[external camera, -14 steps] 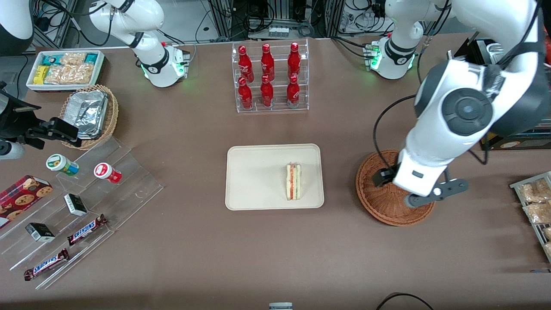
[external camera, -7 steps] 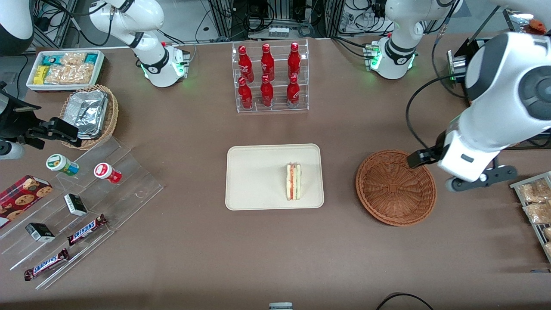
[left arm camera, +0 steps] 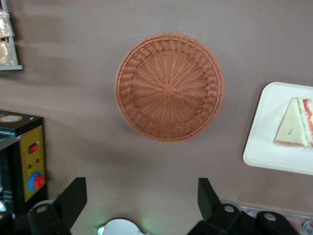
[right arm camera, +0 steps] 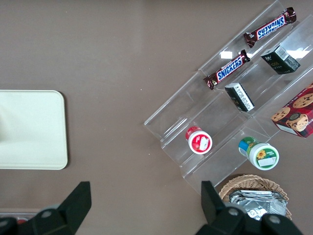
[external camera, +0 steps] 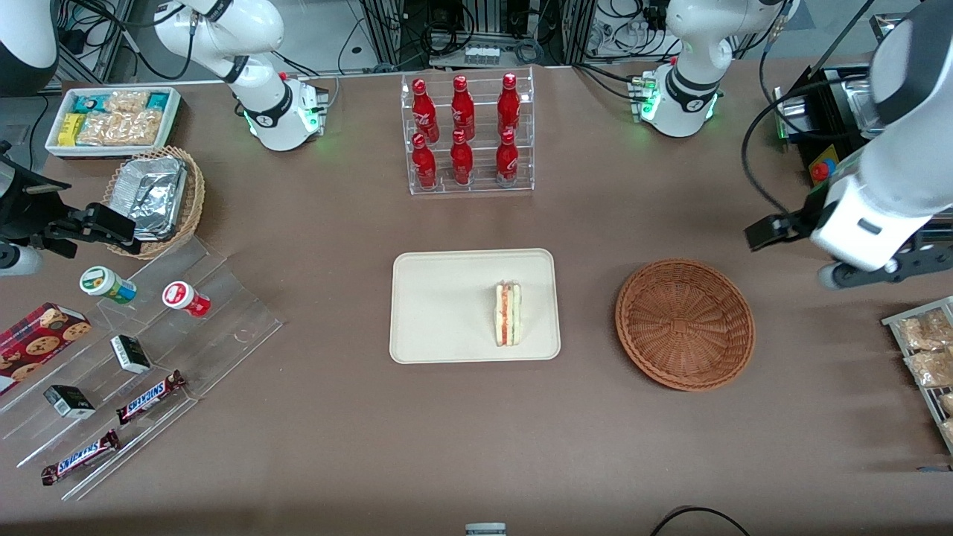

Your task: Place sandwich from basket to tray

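- Found the sandwich (external camera: 508, 313) lying on the tray (external camera: 439, 313), toward the rim nearest the basket (external camera: 685, 324), filling edge facing up.
- Saw nothing inside the basket, just bare wicker on the desk (external camera: 476, 447), well apart from the tray.
- Noted the gripper (left arm camera: 142, 188) high above the desk toward the working arm's end, a little farther from the front camera than the basket; 2 fingers spread wide, nothing between them.
- Judged the placement done, with only parking of the arm left.
- Flagged 1 risk: the sandwich sat close to the tray rim, so any knock to the tray could tip or slide it off.
- Flagged a 2nd: a black control box (left arm camera: 32, 166) with a red button stood near the gripper, so a low or careless sweep could strike it.
- Flagged a 3rd: a loose cable hanging by the arm could snag the light basket and drag it.
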